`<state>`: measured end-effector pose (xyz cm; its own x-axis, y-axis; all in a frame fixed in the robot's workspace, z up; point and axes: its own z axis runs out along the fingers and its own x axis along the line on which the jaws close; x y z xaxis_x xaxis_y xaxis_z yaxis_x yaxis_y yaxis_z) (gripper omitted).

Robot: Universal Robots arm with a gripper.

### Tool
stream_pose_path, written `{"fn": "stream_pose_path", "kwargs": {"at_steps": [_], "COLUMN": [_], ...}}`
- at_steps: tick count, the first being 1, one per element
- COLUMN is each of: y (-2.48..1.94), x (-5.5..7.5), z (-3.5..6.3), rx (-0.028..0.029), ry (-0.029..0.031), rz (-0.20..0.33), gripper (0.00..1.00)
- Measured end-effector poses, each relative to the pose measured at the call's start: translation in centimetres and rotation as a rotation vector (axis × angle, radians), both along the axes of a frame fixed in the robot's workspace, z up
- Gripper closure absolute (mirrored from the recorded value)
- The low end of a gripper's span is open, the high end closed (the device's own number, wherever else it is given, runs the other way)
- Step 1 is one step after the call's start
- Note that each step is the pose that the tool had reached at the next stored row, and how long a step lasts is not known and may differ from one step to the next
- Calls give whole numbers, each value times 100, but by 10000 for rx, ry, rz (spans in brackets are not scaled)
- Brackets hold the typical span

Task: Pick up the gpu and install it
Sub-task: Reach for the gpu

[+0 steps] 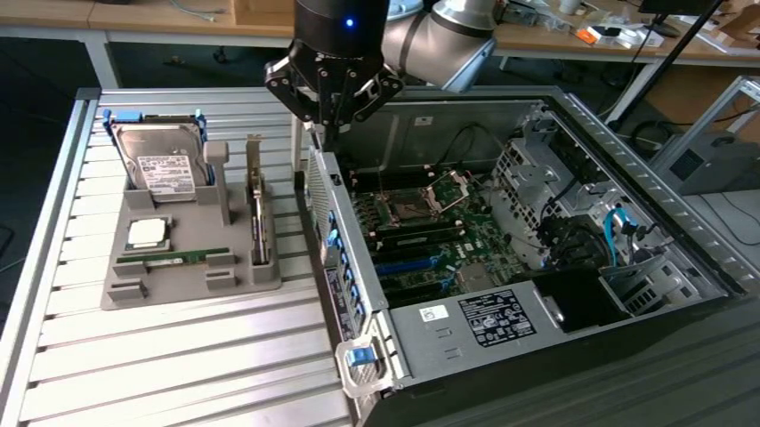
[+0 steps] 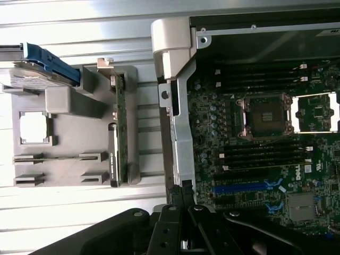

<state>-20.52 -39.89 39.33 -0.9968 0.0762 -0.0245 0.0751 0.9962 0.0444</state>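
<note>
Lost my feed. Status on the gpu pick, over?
Gripper shut, empty, above the case wall. Gpu on edge in the grey holder, untouched. Nothing between them.

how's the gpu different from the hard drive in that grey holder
The gpu stands on its edge in a slot, so it looks like a thin sliver; the hard drive shows its broad face. The gpu is dark with a silver bracket at one end; the hard drive is boxy and silver with a white label. Both sit in the grey holder.
</note>
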Motion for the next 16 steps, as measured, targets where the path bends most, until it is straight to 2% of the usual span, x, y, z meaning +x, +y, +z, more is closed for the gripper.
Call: {"fn": "stream_pose_path", "kwargs": {"at_steps": [16], "y": [0], "x": [-79], "z": [0], "rx": [0], "ry": [0], "rz": [0], "gripper": [89]}}
